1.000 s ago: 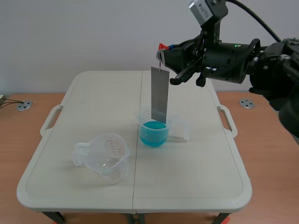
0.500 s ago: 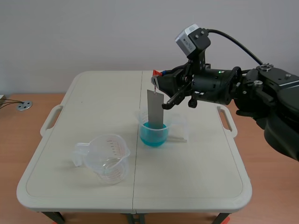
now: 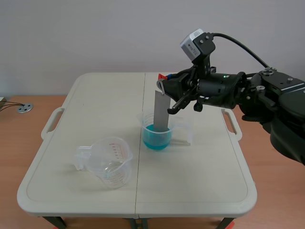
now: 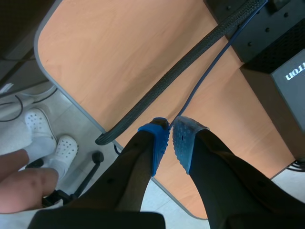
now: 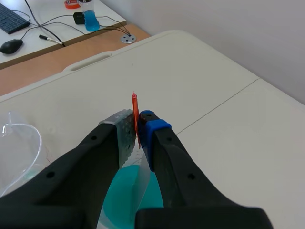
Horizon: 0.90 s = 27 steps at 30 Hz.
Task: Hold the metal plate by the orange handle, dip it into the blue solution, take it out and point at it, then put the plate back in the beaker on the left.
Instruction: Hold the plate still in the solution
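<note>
Clamped on the thin orange handle (image 5: 135, 109), the right pincer (image 5: 139, 128) could let the hanging metal plate (image 3: 161, 110) swing and tip the blue-solution beaker (image 3: 157, 137).

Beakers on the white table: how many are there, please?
2. An empty beaker stands at the front left of the table; the beaker of blue solution stands near the middle, with the metal plate in it. None seems hidden.
</note>
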Tool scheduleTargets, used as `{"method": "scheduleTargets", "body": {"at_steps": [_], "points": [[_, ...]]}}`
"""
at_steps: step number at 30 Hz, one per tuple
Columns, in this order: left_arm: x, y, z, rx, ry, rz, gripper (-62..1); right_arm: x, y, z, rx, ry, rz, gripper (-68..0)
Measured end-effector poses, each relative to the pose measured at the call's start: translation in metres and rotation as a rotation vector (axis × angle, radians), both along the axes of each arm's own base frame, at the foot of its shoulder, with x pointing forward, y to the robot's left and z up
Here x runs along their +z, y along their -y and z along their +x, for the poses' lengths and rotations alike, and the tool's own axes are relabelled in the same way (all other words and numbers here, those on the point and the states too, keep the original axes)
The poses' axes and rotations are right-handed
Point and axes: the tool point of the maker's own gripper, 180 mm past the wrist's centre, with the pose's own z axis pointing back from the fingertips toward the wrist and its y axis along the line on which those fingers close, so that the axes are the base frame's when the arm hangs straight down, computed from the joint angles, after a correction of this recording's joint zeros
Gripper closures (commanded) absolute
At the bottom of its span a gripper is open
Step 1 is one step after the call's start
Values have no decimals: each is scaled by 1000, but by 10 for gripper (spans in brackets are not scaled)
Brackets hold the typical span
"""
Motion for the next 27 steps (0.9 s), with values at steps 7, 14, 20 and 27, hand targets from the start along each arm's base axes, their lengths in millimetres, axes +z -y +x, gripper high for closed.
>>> {"method": "scheduleTargets", "body": {"at_steps": [7, 14, 20, 27], "points": [[0, 0, 0, 1, -3, 4, -83, 0, 0, 0, -1, -1, -2, -13], [-1, -1, -2, 0, -12, 10, -84, 0, 0, 0, 0, -1, -2, -13], [-1, -1, -2, 0, -12, 10, -83, 0, 0, 0, 0, -1, -2, -13], [-1, -1, -2, 0, -12, 10, -83, -1, 0, 0, 0, -1, -5, -13]]}}
